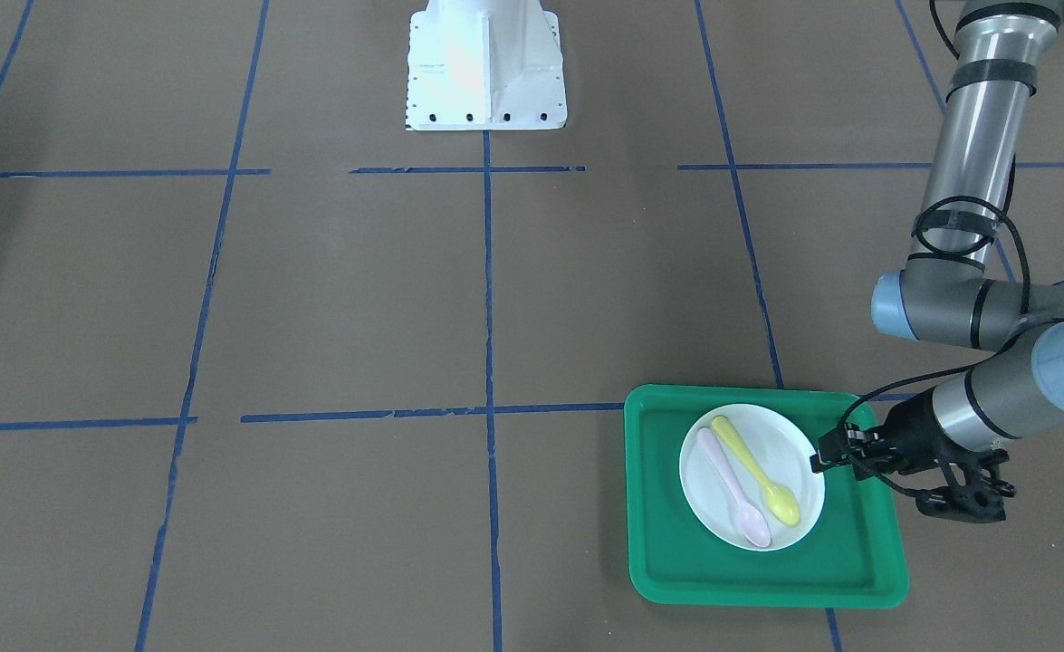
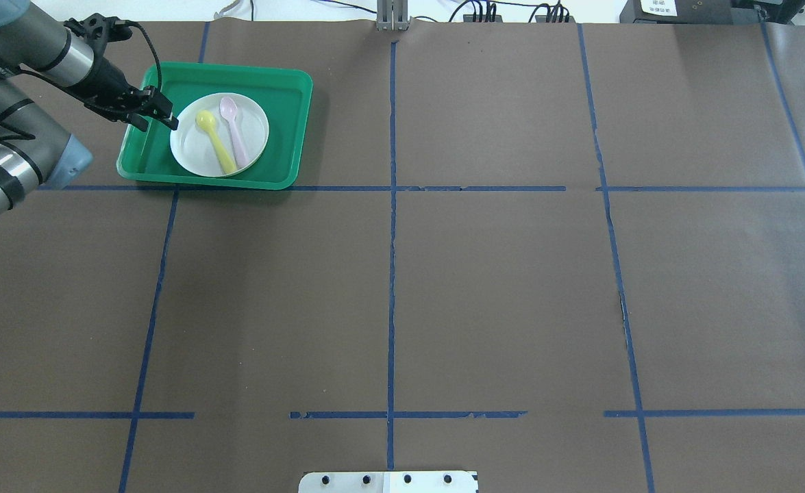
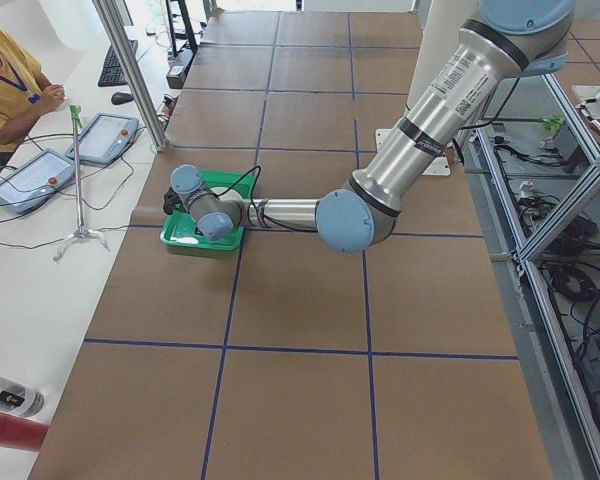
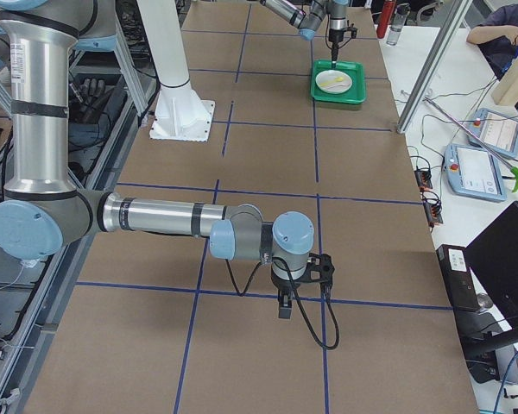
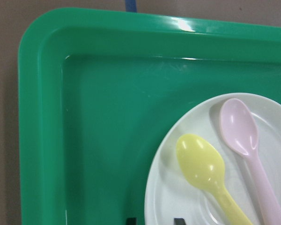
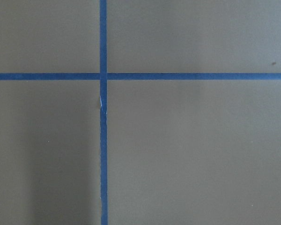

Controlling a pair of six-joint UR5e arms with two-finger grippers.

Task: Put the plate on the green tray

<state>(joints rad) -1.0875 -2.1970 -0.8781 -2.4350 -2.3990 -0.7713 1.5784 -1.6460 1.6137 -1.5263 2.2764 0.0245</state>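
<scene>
Plate [image 1: 708, 503] sits in tray [image 1: 676, 561], worktop's far-left corner; you see left gripper [image 1: 817, 462] slightly parted astride its rim.

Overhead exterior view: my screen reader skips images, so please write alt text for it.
A white plate holding a yellow spoon and a pink spoon sits in a green tray at the table's far left corner. The left arm's claw is at the plate's left rim.

One plate [image 1: 781, 444], one green tray [image 1: 767, 570] and two spoons, a pink spoon [image 1: 733, 489] and a yellow spoon [image 1: 753, 466], were counted.
</scene>
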